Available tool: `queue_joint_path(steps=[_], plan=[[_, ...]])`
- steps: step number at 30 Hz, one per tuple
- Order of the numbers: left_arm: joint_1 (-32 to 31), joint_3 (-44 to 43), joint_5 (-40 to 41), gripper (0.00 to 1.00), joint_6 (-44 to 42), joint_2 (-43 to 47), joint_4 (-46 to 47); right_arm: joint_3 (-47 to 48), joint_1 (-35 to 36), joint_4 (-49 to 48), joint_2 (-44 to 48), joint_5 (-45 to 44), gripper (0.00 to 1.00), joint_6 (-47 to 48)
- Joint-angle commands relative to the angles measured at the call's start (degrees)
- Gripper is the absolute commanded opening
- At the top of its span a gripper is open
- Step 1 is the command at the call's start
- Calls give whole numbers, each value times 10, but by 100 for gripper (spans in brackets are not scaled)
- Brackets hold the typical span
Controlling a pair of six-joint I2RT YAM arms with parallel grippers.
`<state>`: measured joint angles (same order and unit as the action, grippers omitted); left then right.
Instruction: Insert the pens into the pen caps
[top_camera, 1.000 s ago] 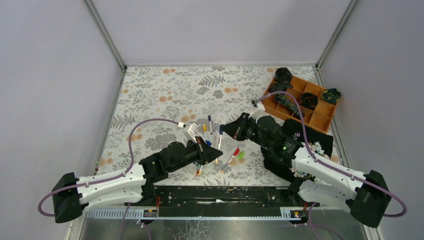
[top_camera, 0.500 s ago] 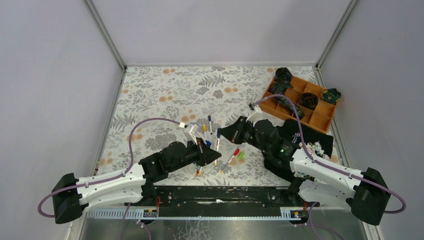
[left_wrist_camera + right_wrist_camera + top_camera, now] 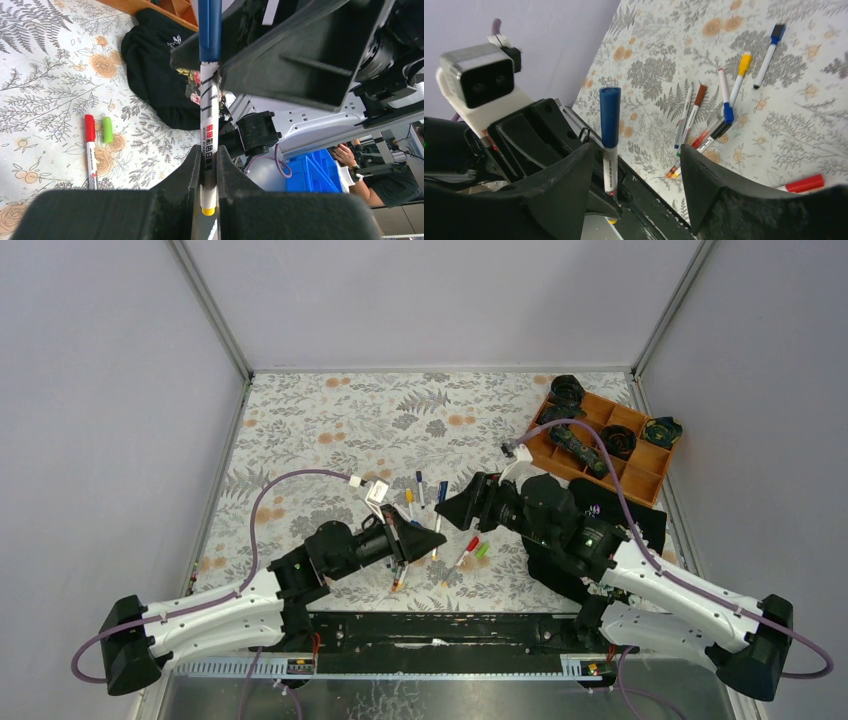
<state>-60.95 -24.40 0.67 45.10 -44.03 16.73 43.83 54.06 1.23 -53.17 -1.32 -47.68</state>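
My left gripper (image 3: 205, 155) is shut on the white barrel of a pen (image 3: 209, 115), which stands upright with its yellow end below the fingers. A blue pen cap (image 3: 210, 30) sits on the pen's top. My right gripper (image 3: 636, 150) is open around that blue cap (image 3: 610, 117), its fingers apart on either side and not touching it. From above, the two grippers (image 3: 425, 540) (image 3: 462, 510) meet tip to tip over the middle of the table. Several more pens (image 3: 740, 72) lie on the flowered cloth, along with a red-capped pen (image 3: 90, 150) and a loose green cap (image 3: 107, 130).
A wooden divider tray (image 3: 640, 475) holding dark items stands at the back right. A black cloth (image 3: 620, 520) lies in front of it, under my right arm. The loose pens (image 3: 420, 488) are scattered around and under the grippers.
My right gripper has opened and let go of the blue cap, which stays on the pen. The left gripper has risen slightly, still gripping the pen.
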Motion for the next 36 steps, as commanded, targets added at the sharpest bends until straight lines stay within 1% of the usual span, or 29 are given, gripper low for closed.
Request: queue_joint_path(steps=[1, 5, 8, 12, 14, 16, 17, 19, 20, 22, 23, 26, 31, 36], plan=[[4, -3, -23, 0, -15, 9, 53, 45, -27, 14, 26, 8, 71, 53], [4, 0, -46, 0, -16, 9, 70, 46, -79, -21, 24, 77, 72, 50], [4, 1, -62, 0, -15, 7, 79, 60, -96, -34, 8, 116, 71, 51], [4, 0, -67, 0, -14, 3, 83, 72, -98, -68, -15, 166, 67, 48], [4, 0, -69, 0, -15, 3, 84, 75, -98, -77, -23, 178, 61, 45], [4, 0, -71, 0, -16, 2, 85, 76, -99, -75, -29, 181, 52, 46], [4, -2, -71, 0, -16, 1, 86, 75, -98, -73, -31, 182, 44, 46], [4, -2, -70, 0, -16, 2, 86, 71, -98, -69, -34, 185, 23, 46], [4, -2, -68, 0, -17, 2, 85, 69, -98, -67, -34, 188, 15, 44], [4, -3, -60, 0, -17, 2, 85, 63, -99, -63, -33, 198, 4, 38], [5, -3, -55, 0, -19, 1, 87, 60, -99, -59, -33, 204, 0, 36], [6, -11, -40, 0, -32, -9, 93, 46, -98, -41, -31, 230, 0, 34], [26, -67, -52, 0, -74, -52, 82, 5, -98, -30, -33, 290, 0, 18], [70, -90, -97, 0, -68, -86, 136, -40, -98, -43, -31, 329, 0, -22]])
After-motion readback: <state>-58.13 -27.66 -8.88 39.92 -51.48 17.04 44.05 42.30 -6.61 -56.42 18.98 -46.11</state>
